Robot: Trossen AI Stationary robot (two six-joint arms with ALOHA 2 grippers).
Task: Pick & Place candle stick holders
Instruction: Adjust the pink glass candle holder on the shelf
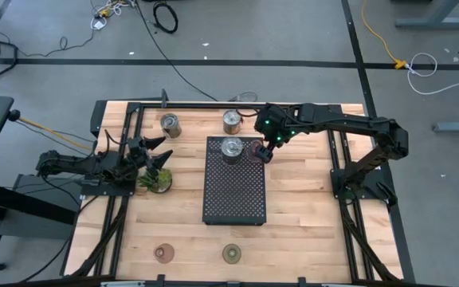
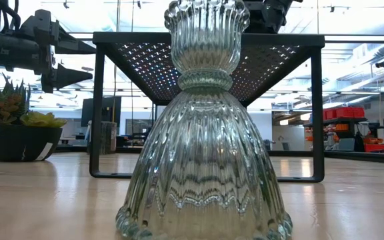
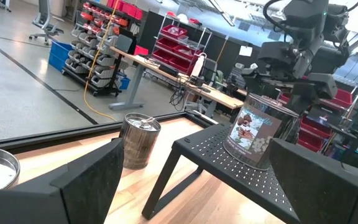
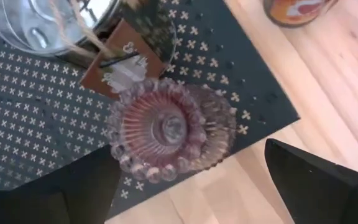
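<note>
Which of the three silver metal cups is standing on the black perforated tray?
The silver cup at the tray's far end, right beside the open right gripper. The other two cups stand on the bare wooden table behind the tray.

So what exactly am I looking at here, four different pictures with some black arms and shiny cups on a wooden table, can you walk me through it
It is a two-armed robot at a wooden table. One picture looks straight down, one sits at table height, and two come from cameras on the arms' wrists.

A black perforated tray stands in the middle on legs. One silver cup sits on it, and two more stand behind it on the wood. A pink glass holder rests on the tray's corner, under the open right gripper. Two more low glass holders lie near the front edge; one fills the table-height picture. The left gripper, also open, waits by a small plant. Nothing is held.
</note>
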